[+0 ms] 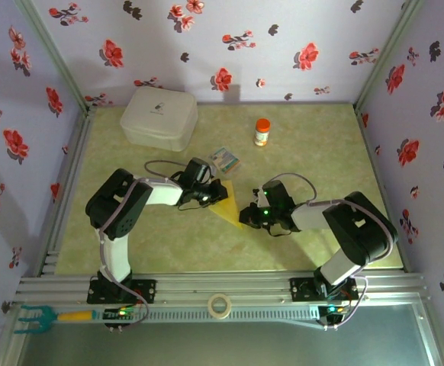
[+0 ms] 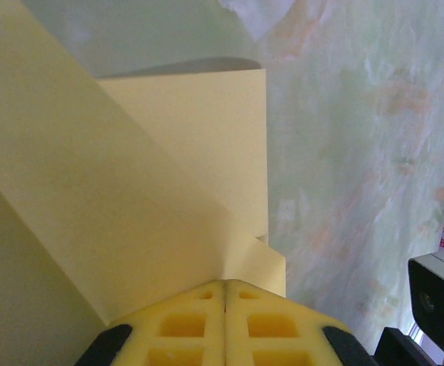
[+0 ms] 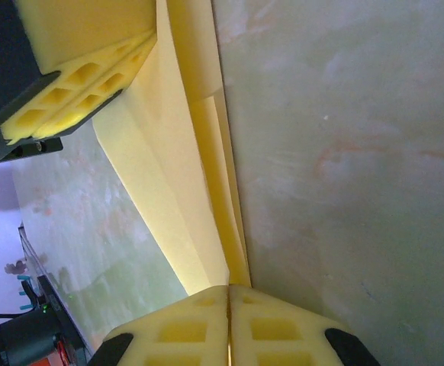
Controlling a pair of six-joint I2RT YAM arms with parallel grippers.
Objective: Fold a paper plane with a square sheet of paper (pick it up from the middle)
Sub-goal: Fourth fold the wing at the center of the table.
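The yellow sheet of paper [image 1: 226, 203] is folded into a pointed wedge with long creases and lies mid-table between both arms. My left gripper [image 1: 209, 194] is at its left end. In the left wrist view the left gripper [image 2: 226, 284] is shut on a corner of the layered paper [image 2: 130, 191]. My right gripper [image 1: 250, 214] is at the paper's right end. In the right wrist view the right gripper [image 3: 229, 288] is shut on the narrow folded edge of the paper [image 3: 180, 183], which stands up off the table. The left gripper's foam fingers [image 3: 85, 69] hold the far end.
A white box [image 1: 159, 117] stands at the back left. An orange-capped bottle [image 1: 262, 132] stands at the back centre. A small colourful packet [image 1: 225, 161] lies just behind the paper. A tape roll [image 1: 220, 305] and a green tool [image 1: 35, 316] rest on the front rail.
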